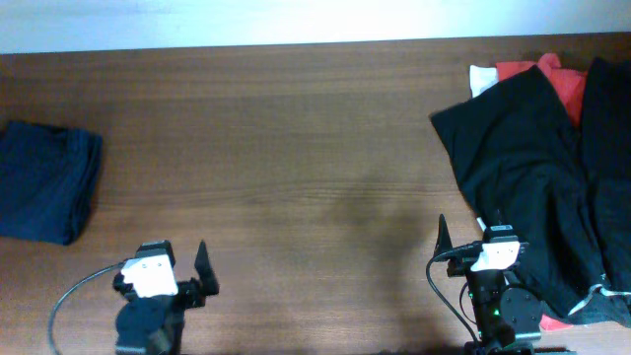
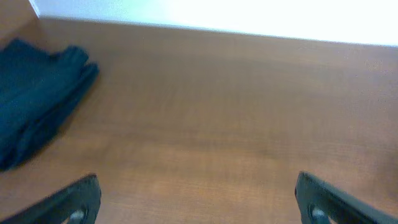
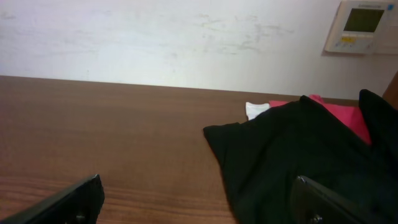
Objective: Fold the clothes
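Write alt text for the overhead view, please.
Folded navy shorts lie at the table's left edge; a heap of black, red and white clothes covers the right. The left gripper and right gripper are open and empty at the near edge.

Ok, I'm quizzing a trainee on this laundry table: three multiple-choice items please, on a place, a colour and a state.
1. Where do the navy shorts lie on the table? A left edge; B middle; C right edge.
2. What colour shows behind the black garment? A green; B red; C yellow.
3. How are the left claw and right claw? A both open, empty; B both shut; C one holding cloth.
Answers: 1 A, the overhead view shows them far left; 2 B, a red garment peeks out at the back; 3 A, each wrist view shows its claw spread wide, nothing held.
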